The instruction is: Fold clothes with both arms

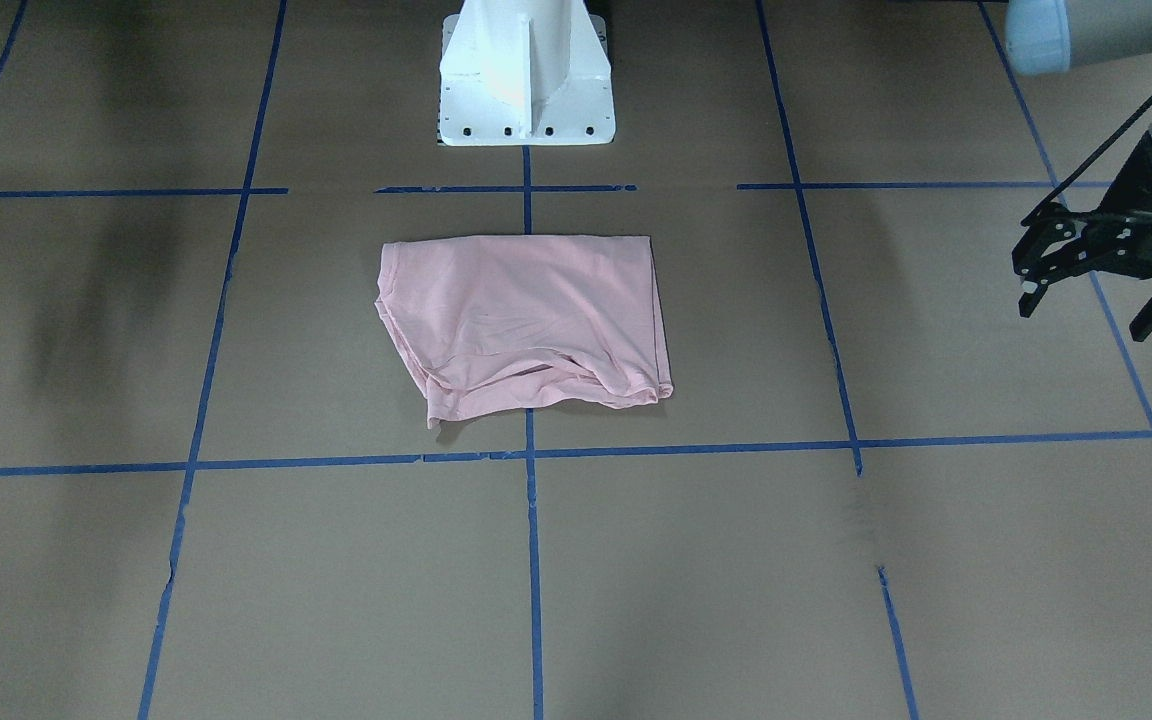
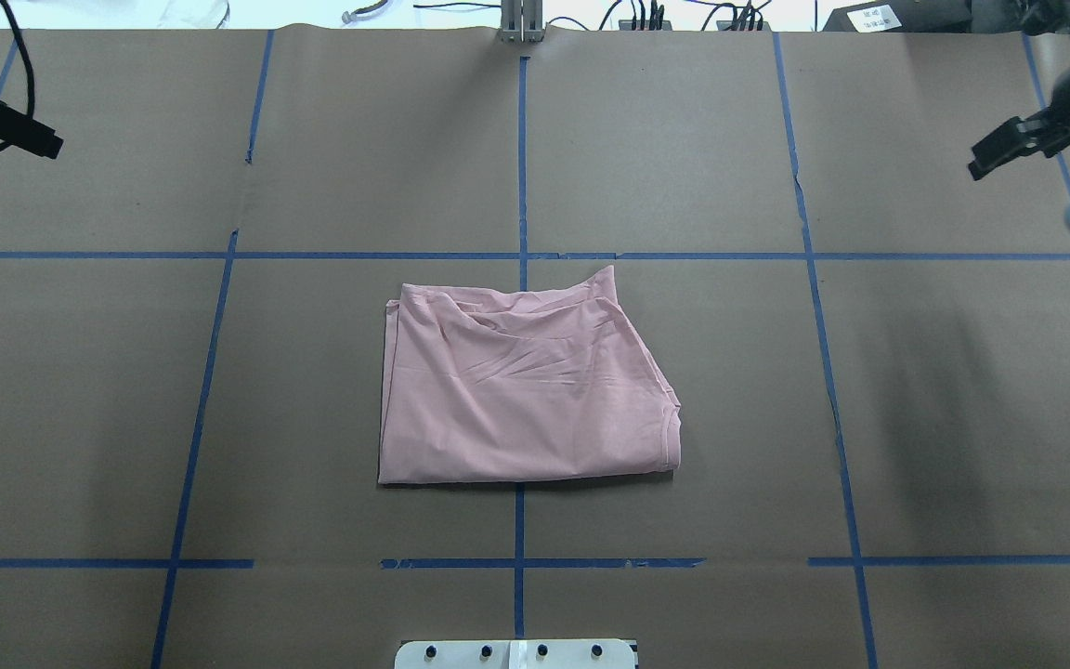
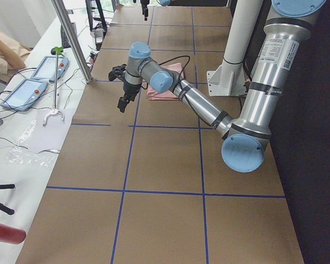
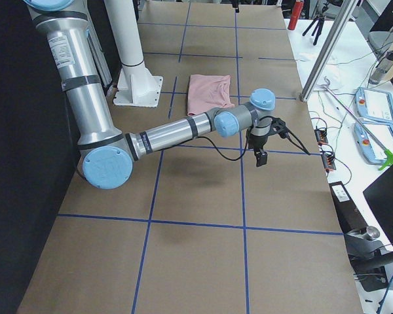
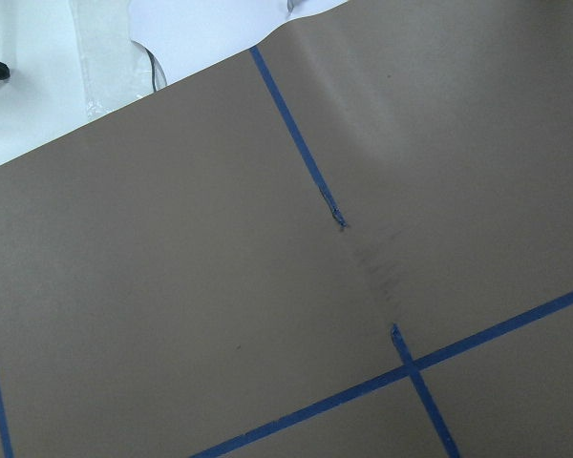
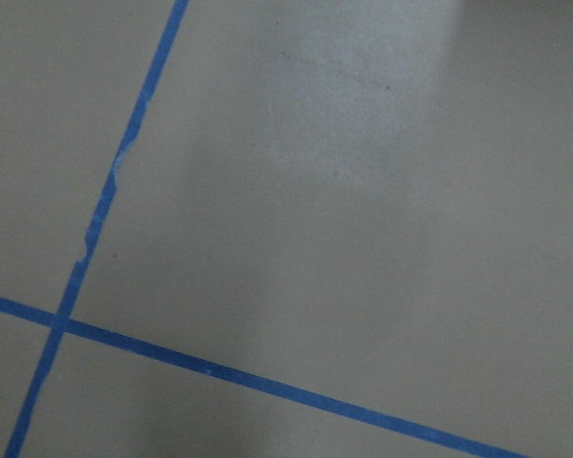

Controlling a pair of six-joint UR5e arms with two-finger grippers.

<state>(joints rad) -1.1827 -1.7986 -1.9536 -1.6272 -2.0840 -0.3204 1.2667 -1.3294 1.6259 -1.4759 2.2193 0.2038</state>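
The light pink T-shirt lies folded into a rough rectangle at the middle of the brown paper table, plain side up, with no print showing. It also shows in the overhead view. My left gripper hangs open and empty above the table, far off to the shirt's side; in the overhead view only one of its fingers shows, at the far left. My right gripper hangs with its fingers spread and empty, far off on the other side; in the overhead view it is at the far right.
Blue tape lines divide the table into squares. The white pedestal base stands behind the shirt. Tablets, cables and tools lie on the white bench past the table's far edge.
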